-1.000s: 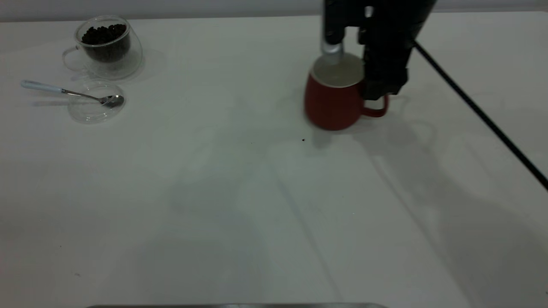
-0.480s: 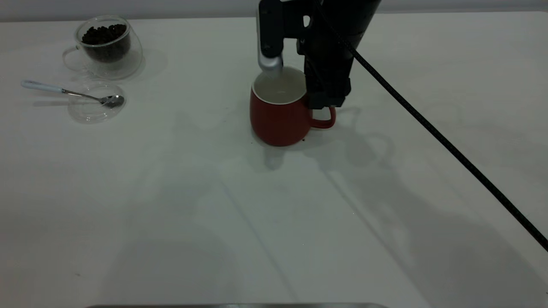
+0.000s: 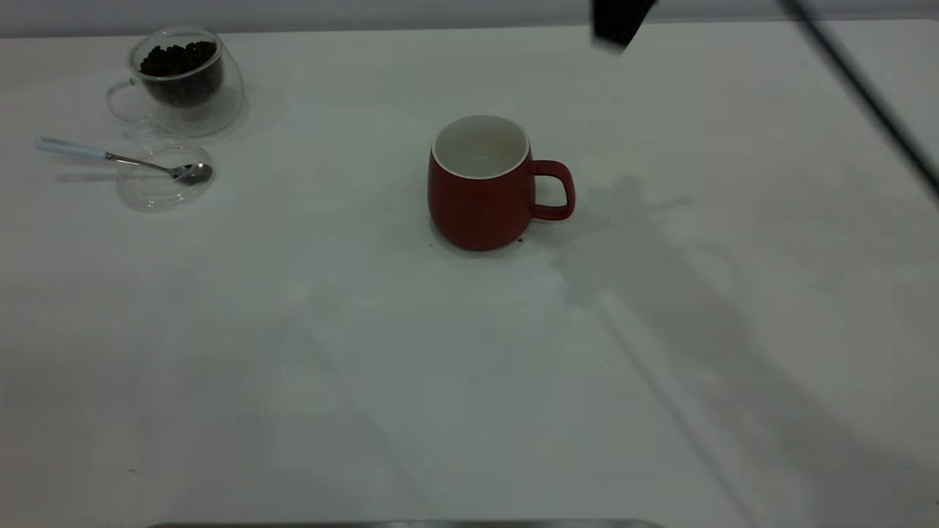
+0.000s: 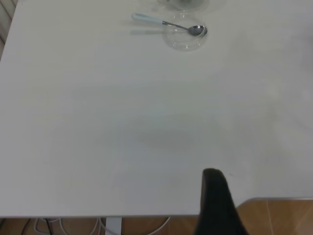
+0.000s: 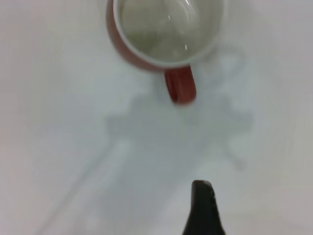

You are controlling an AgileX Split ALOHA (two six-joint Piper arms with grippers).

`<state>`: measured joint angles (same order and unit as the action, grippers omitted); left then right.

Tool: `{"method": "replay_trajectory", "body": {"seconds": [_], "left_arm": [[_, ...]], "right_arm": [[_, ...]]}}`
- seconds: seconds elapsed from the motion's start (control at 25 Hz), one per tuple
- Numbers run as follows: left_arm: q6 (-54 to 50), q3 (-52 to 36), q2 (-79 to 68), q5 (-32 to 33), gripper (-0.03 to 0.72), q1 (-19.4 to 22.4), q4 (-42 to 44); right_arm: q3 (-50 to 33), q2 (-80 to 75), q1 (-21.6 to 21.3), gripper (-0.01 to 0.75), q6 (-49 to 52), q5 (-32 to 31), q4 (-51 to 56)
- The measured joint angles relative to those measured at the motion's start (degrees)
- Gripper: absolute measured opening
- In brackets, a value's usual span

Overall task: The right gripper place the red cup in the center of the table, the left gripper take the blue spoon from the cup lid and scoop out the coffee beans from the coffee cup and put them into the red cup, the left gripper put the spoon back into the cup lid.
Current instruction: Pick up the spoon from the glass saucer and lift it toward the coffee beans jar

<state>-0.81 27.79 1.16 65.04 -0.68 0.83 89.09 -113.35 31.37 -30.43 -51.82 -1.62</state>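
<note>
Red cup released, right arm clearing out.

Red cup (image 3: 480, 185) now sits upright near the centre of the table (image 3: 367, 367), handle at 3 o'clock, empty; half a second ago the right gripper (image 3: 618, 22) was on its rim, now it's up at 12 o'clock, jaws state can't tell. Step one looks done. Blue spoon (image 3: 117, 158) untouched on cup lid (image 3: 163, 176) at 10 o'clock, below the coffee cup (image 3: 180, 77). Left jaws: can't tell.

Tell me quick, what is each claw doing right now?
Left gripper: holding nothing, parked off the table's near edge.
Right gripper: empty, above the red cup.
</note>
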Motion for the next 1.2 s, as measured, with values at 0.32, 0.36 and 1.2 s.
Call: {"method": "replay_trajectory", "body": {"seconds": [0.32, 0.36, 1.2], "left_arm": [[0.0, 0.0, 0.0, 0.0, 0.537, 0.0, 0.0], [0.0, 0.0, 0.0, 0.0, 0.537, 0.0, 0.0], [0.0, 0.0, 0.0, 0.0, 0.537, 0.0, 0.0]], "right_arm": [[-0.3, 17.8, 0.0, 0.59, 12.5, -17.9, -0.7], [-0.8, 19.6, 0.0, 0.59, 13.6, -18.1, -0.9], [-43.7, 58.6, 0.0, 0.59, 25.9, -18.9, 1.2]]}}
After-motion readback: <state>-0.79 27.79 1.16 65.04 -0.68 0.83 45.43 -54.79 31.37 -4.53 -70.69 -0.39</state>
